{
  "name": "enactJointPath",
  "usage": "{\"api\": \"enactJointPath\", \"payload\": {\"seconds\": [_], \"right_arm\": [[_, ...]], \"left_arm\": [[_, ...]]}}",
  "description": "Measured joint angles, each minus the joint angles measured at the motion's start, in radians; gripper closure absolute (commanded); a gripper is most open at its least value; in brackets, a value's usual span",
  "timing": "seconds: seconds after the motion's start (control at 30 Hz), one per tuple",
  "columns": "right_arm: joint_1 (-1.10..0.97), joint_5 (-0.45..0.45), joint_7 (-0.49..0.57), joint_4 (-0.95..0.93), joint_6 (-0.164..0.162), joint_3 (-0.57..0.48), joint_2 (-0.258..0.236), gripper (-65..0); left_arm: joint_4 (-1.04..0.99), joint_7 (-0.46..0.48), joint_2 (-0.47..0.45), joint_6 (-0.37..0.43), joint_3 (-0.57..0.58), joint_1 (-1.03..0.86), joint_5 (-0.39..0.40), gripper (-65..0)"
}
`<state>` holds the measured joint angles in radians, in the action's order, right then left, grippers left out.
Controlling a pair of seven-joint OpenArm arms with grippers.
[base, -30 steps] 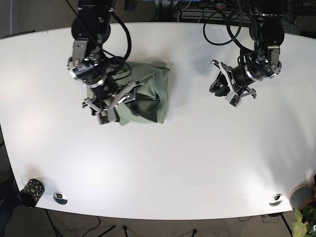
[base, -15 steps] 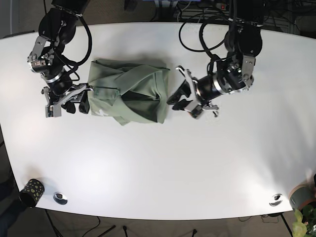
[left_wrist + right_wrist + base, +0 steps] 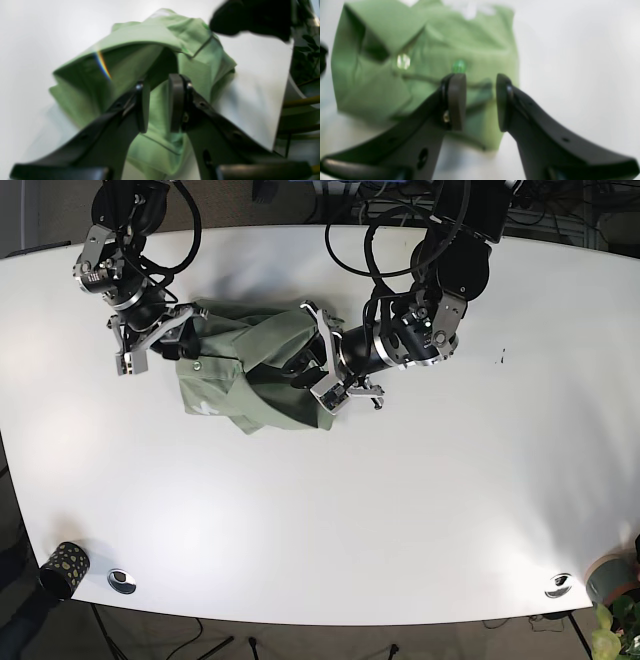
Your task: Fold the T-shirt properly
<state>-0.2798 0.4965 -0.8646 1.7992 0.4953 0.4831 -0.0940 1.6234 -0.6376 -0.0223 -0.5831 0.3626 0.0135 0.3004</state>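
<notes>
we count one t-shirt (image 3: pixel 262 370), two arms and two end effectors on the white surface (image 3: pixel 420 510). the t-shirt is green and lies bunched in a rough rectangle in the upper left-centre of the base view, with loose folds and a dark opening near its middle.

the left end effector (image 3: pixel 322 375) sits at the right edge of the cloth in the base view, over the fabric. in its wrist view, the left end effector (image 3: pixel 158 100) has its fingers narrowly parted, with green cloth showing between and behind them; we cannot tell whether they pinch it.

the right end effector (image 3: pixel 160 350) is at the t-shirt's upper left edge in the base view. in its wrist view, the right end effector (image 3: pixel 480 100) stands part open with a clear gap, holding nothing, the t-shirt (image 3: pixel 420 65) lying beyond the fingertips in the upper left of that frame.

a small dark patterned cup (image 3: pixel 64 568) stands at the lower left corner.
</notes>
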Motion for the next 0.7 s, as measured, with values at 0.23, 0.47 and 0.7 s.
{"api": "enactJointPath", "payload": {"seconds": [0.23,0.47,0.7], "right_arm": [[-0.028,-0.016,0.009,-0.087,0.048,0.002,0.02,-18.5],[-0.004,0.01,0.082,-0.192,0.086,0.002,0.016,-18.5],[-0.008,0.026,0.099,-0.214,0.094,0.0,-0.016,-18.5]], "left_arm": [[-0.156,0.0,0.002,-0.001,0.0,0.002,-0.079,-11.4],[-0.343,0.055,0.0,-0.014,-0.003,0.098,-0.036,-11.4],[-0.37,0.068,-0.058,-0.035,-0.037,0.124,-0.003,-11.4]]}}
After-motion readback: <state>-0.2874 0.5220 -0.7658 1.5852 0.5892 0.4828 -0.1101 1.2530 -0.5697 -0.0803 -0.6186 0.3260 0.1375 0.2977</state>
